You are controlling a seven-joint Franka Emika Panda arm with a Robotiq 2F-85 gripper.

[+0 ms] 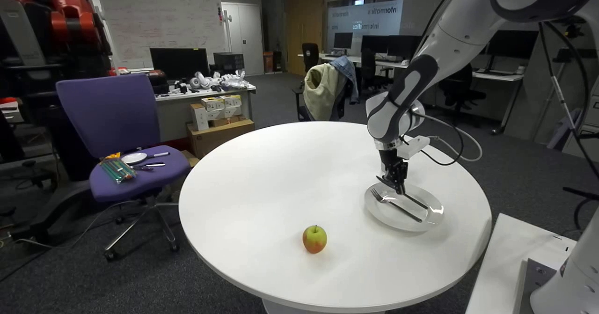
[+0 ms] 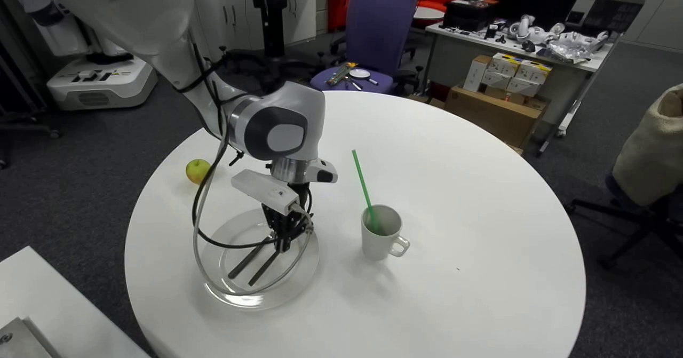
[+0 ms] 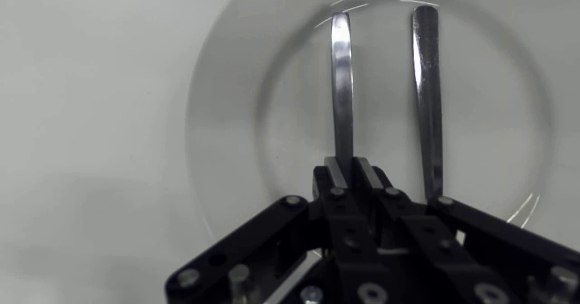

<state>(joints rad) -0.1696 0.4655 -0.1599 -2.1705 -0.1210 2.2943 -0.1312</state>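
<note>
Wrist view: pincer (image 3: pixel 346 164) clenched on a slim, shiny metal utensil (image 3: pixel 342 77) by its handle; I can't make out the head end. Below it the plate (image 3: pixel 222 113), glossy, round, wide pale rim; fork (image 3: pixel 428 82) lies in it alongside, handles nearly parallel with a narrow gap, so side room's tight. Plate's outer edge is near the edge of the surface (image 1: pixel 262 197), round and smooth white. In an exterior view the mug (image 2: pixel 375 245) stands near the plate, small gap, handle pointing away; off-white, straight-sided, green straw (image 2: pixel 363 184) leaning in it. Apple (image 1: pixel 314 239) well apart, wide gap to the plate; yellow-green skin, reddish below. Beyond the edge: purple fabric chair (image 1: pixel 112 113) on casters.
</note>
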